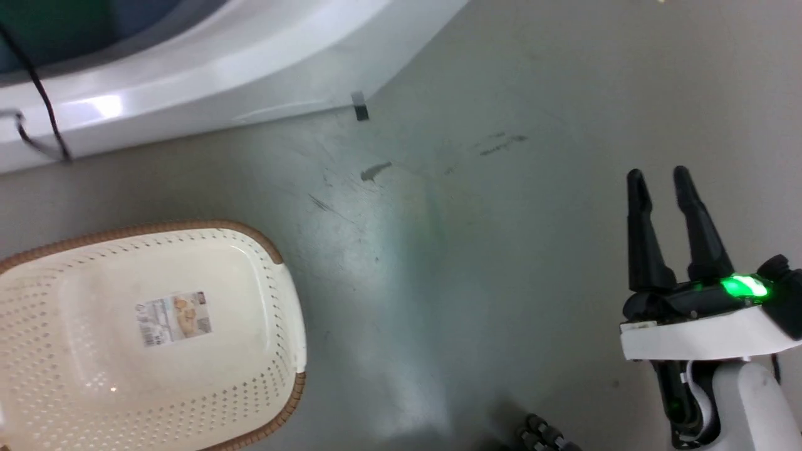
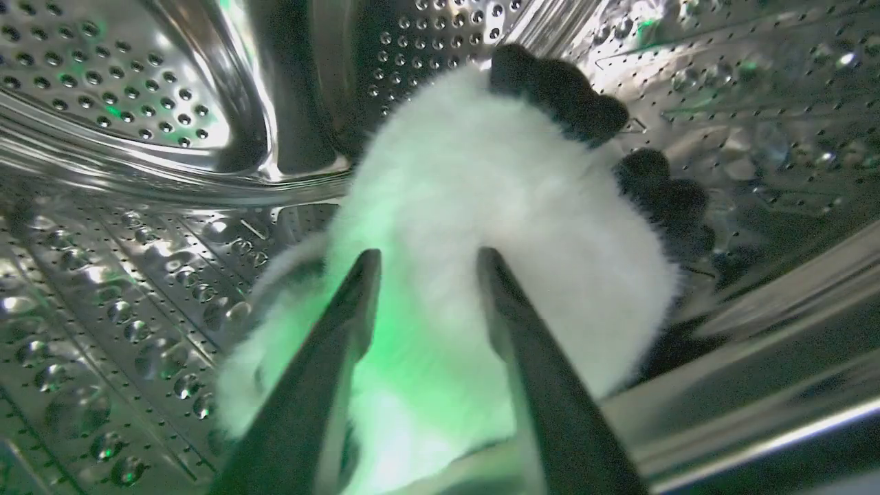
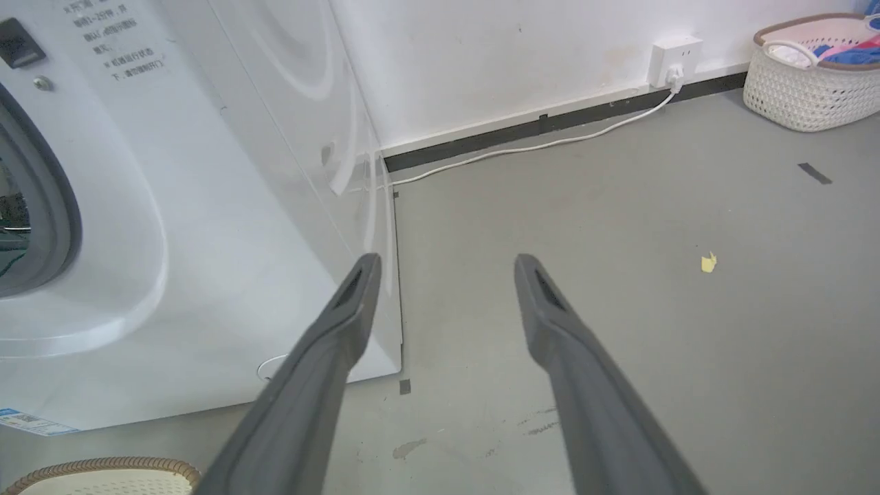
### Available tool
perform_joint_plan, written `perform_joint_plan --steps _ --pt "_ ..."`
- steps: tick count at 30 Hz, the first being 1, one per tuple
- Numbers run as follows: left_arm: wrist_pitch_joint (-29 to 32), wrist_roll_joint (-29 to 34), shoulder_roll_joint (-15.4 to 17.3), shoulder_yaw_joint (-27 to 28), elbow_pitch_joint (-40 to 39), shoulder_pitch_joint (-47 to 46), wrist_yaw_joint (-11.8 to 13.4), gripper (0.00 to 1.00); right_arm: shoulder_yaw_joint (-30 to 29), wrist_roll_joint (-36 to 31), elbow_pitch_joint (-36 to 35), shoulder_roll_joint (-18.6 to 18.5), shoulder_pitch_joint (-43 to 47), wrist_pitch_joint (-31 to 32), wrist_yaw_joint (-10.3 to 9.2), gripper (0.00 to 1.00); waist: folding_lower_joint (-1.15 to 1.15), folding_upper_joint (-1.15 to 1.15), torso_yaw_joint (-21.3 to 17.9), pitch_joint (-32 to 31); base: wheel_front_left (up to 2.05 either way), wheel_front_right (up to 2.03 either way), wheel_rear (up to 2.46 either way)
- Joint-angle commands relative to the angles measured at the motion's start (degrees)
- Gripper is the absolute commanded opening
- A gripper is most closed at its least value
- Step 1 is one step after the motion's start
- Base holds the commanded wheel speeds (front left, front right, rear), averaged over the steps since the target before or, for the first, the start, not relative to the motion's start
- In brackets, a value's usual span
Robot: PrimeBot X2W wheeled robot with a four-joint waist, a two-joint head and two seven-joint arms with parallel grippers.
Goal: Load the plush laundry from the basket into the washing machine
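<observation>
The plush laundry (image 2: 481, 179), fluffy white with black patches, lies inside the shiny perforated steel drum (image 2: 117, 89) of the washing machine (image 3: 206, 206). My left gripper (image 2: 426, 265) is inside the drum, open, its two fingers spread just in front of the toy's white fur. The basket (image 1: 156, 227) stands on the floor at the lower left with only its label sticker (image 1: 172, 317) showing inside. My right gripper (image 1: 658, 174) hangs open over bare floor to the right, holding nothing. The washer's white front (image 1: 188, 81) runs along the top left.
A second woven basket (image 3: 804, 75) with coloured clothes stands by the far wall. A wall socket (image 3: 674, 55) feeds a white cable (image 3: 550, 141) along the skirting. A yellow scrap (image 3: 708, 262) lies on the grey floor. A black cable (image 1: 44, 100) hangs over the washer.
</observation>
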Motion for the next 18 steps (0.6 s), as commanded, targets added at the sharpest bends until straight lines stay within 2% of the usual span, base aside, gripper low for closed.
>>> perform_joint_plan --steps 1,3,4,6,12,15,18 --pt "-1.8 -0.6 -0.8 0.0 1.1 1.1 0.2 1.0 -0.9 -1.0 0.2 0.0 -0.3 -0.3 -0.04 1.0 -0.01 0.0 1.7 -2.4 0.0 0.0 0.0" --pt "-4.4 -1.5 -1.9 0.2 2.5 3.0 0.3 1.0 -1.7 -2.5 0.4 0.0 0.2 -0.3 -0.04 1.0 -0.01 0.0 3.0 -5.0 0.0 0.0 0.0" --pt "-8.7 -2.8 -3.6 0.5 4.4 6.5 0.3 1.0 -3.1 -4.6 0.3 0.0 1.0 -0.3 -0.04 1.0 -0.01 0.0 4.8 -9.4 0.0 0.0 0.0" --pt "-12.5 -4.7 -5.2 1.6 5.2 9.1 0.3 1.0 -4.4 -5.9 0.1 0.0 1.8 -0.3 -0.04 1.0 -0.01 0.0 6.3 -12.6 0.0 0.0 0.0" --pt "-17.8 -9.0 -10.4 2.7 6.1 18.4 0.2 1.0 -6.5 -9.8 0.1 0.0 6.0 -0.3 -0.04 1.0 -0.01 0.0 11.3 -22.0 0.0 0.0 0.0" --pt "-18.4 -10.3 -11.7 2.6 2.5 24.5 0.1 1.0 -6.8 -10.9 0.2 0.0 7.8 -0.3 -0.04 1.0 -0.01 0.0 13.2 -26.1 0.0 0.0 0.0" --pt "-18.5 -11.5 -12.2 3.5 -5.6 32.9 0.1 1.0 -6.7 -11.7 0.6 0.0 9.4 -0.3 -0.04 1.0 -0.01 0.0 14.8 -29.8 0.0 0.0 0.0"
